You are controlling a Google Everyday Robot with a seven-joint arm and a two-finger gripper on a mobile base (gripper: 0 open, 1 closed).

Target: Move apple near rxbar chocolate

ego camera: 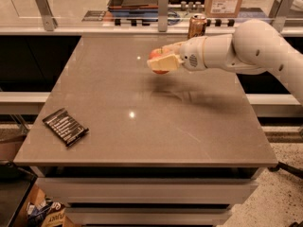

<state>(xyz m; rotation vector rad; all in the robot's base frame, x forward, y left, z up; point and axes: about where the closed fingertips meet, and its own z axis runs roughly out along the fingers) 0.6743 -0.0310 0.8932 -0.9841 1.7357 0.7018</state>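
Note:
The red-orange apple (156, 56) is held between the pale fingers (165, 63) of my gripper (161, 60), lifted a little above the far middle of the grey table (156, 126). The gripper is shut on the apple and mostly covers it. The white arm reaches in from the right. The rxbar chocolate (65, 126), a flat black wrapper with white text lines, lies on the table near its front left corner, well apart from the apple and gripper.
An orange-brown drink can (197, 25) stands at the table's far edge, just behind the arm. A railing with posts, a tray and a cardboard box (226, 0) lie beyond the table. A bag (45, 212) sits on the floor at the lower left.

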